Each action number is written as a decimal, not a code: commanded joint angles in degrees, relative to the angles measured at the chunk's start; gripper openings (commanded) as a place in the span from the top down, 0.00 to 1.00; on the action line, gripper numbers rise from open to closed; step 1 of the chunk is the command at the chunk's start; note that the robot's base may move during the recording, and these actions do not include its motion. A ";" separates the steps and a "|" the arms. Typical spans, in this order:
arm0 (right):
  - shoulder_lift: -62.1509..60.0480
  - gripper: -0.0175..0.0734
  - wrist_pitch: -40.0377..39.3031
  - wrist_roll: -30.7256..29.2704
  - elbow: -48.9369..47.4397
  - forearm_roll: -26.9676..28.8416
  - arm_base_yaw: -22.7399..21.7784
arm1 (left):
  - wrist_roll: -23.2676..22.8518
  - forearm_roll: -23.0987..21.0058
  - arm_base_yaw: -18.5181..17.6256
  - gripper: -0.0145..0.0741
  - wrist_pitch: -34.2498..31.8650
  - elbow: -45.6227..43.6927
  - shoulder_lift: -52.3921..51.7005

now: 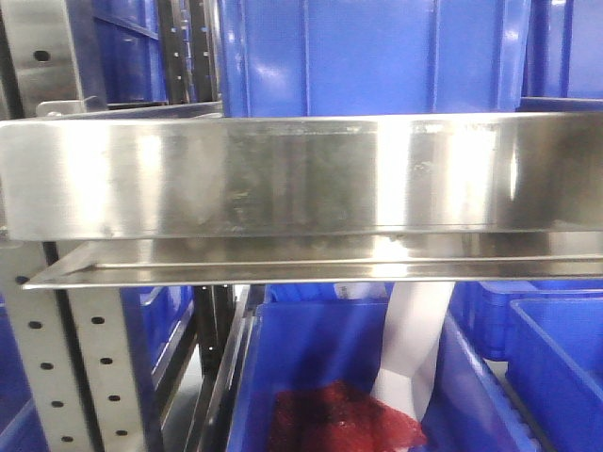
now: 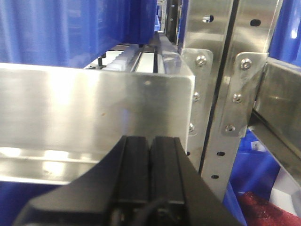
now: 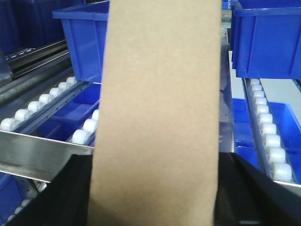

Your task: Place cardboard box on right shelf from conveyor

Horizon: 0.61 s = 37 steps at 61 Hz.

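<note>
The plain tan cardboard box fills the middle of the right wrist view, standing upright between the black fingers of my right gripper, which is shut on it. The box is held above the shelf's steel front lip, over rows of white rollers. The right shelf, with its tall shiny lip, spans the front view. My left gripper is shut and empty, close in front of a steel lip. The conveyor is out of view.
Blue plastic bins sit on the shelf behind the box and to its right. Below the shelf, another blue bin holds red material. Grey perforated uprights stand just right of my left gripper.
</note>
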 commanded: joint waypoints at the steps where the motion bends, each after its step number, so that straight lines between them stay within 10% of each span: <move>1: 0.91 0.63 -5.67 -0.57 -1.47 -0.95 -0.25 | 0.01 -0.34 0.09 0.97 -4.94 0.54 -0.87; 37: 0.91 0.63 -5.67 -0.57 -1.47 -0.95 -0.25 | 0.01 -0.34 0.09 0.97 -4.94 0.54 -0.87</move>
